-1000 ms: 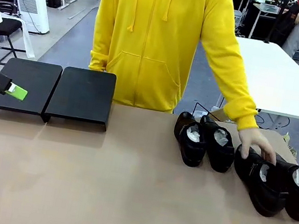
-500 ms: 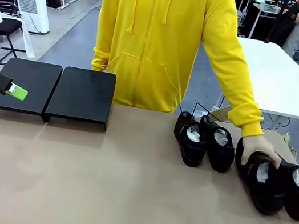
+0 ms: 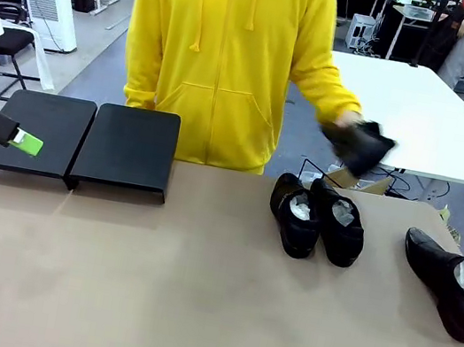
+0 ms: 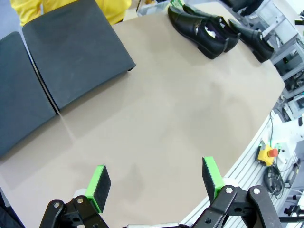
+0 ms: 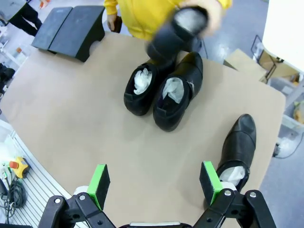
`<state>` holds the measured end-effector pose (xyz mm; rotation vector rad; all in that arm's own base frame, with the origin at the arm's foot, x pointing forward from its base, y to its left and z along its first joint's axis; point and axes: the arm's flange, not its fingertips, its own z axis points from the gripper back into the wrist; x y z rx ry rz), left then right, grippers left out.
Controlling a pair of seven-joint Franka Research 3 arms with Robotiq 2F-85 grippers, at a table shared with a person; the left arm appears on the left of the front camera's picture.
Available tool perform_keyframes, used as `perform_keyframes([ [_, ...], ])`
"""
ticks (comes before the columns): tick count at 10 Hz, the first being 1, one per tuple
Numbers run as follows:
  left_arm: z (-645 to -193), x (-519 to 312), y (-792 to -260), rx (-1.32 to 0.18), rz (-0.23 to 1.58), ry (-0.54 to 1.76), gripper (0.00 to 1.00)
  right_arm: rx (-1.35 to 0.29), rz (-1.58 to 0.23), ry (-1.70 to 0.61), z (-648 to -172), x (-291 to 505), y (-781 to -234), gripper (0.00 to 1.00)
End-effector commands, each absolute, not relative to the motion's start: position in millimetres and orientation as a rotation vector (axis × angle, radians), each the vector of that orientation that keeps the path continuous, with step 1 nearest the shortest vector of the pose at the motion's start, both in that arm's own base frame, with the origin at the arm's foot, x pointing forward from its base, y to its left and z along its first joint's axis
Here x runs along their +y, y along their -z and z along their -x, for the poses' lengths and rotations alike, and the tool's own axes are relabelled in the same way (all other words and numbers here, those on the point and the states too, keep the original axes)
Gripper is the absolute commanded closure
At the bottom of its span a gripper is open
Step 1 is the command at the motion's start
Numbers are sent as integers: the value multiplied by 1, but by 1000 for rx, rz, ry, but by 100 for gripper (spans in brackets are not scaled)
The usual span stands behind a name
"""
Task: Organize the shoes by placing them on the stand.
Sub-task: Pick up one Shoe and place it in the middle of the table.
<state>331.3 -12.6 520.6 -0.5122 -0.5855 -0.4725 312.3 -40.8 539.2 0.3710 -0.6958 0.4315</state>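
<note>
The person's hand point(image 3: 342, 121) has lifted one glossy black leather dress shoe point(image 3: 361, 148) off the right-hand pair and now holds it in the air before the yellow hoodie point(image 3: 221, 55), too blurred to tell its heading. That makes four shoes in all. Three stay on the tan table point(image 3: 190, 310). Two point(image 3: 296, 219) point(image 3: 339, 224) lie side by side at the middle, and one point(image 3: 450, 286) lies alone at the right. All three have their long axis near-to-far, toes toward the person. The low matte-black two-panel stand point(image 3: 85, 140) sits far left, well apart from them. The left gripper point(image 4: 155, 180) and the right gripper point(image 5: 154, 182) have not shifted, both spread wide and holding nothing.
</note>
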Motion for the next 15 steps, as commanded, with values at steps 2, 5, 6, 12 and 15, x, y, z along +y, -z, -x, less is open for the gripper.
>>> perform_keyframes([
  [2,-331,-11,-522,-592,529,491,0,-633,-372,-464,-325,-22,-559,0],
  [5,-331,-11,-522,-592,529,491,0,-539,-269,-432,-365,14,-576,0],
  [6,-331,-11,-522,-592,529,491,0,-495,-196,-397,-383,31,-574,0],
  [12,-331,-11,-522,-592,529,491,0,-335,22,-320,-446,98,-540,0],
  [15,-331,-11,-522,-592,529,491,0,-313,14,-308,-464,108,-528,0],
])
